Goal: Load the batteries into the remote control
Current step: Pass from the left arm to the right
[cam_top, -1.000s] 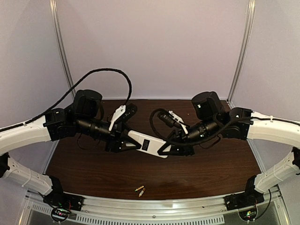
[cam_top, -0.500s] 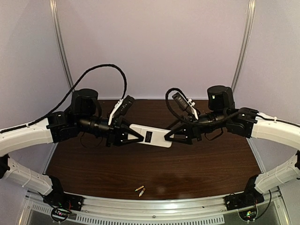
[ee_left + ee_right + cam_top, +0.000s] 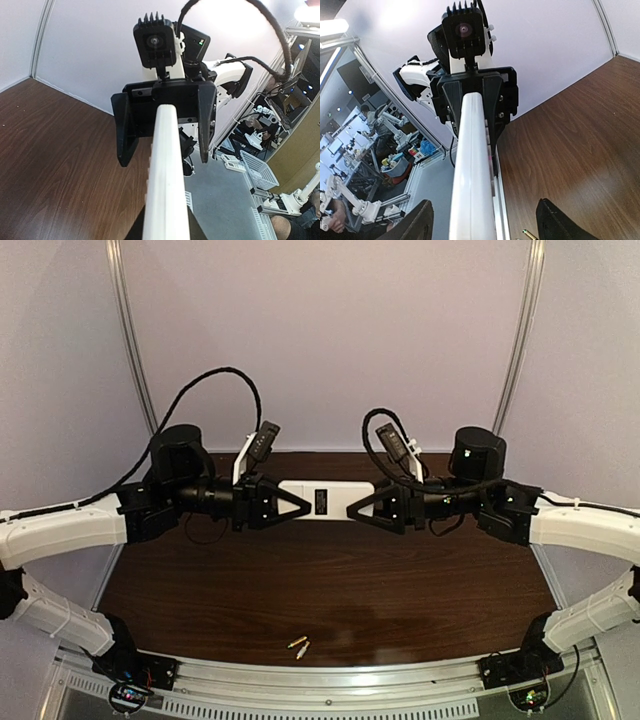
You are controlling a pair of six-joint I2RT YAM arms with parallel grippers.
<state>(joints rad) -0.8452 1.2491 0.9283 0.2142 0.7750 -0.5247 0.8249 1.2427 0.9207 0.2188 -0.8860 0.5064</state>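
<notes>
Nearest the arm bases, the batteries lie side by side on the bench, close to its front metal rail and well apart from everything else.

Farther back, the remote control is carried level in the air above the bench, bridging the two arms. The left gripper is pinching the remote's left end. In the right wrist view its fingers sit tight against the white body. The right gripper stands spread around the other end, with daylight on both sides of the remote in both wrist views, so it bears no load. A small dark patch shows on the remote's upper face. I cannot tell whether it is the battery recess.

Behind all this is only the pale wall.

The main risk is the one-ended hold. A long body clamped at its tip can droop or twist in the grip, especially if a spread right finger clips it while backing away. The batteries are slim, round and nearly touching, so a pick could take both or roll one against the rail.
</notes>
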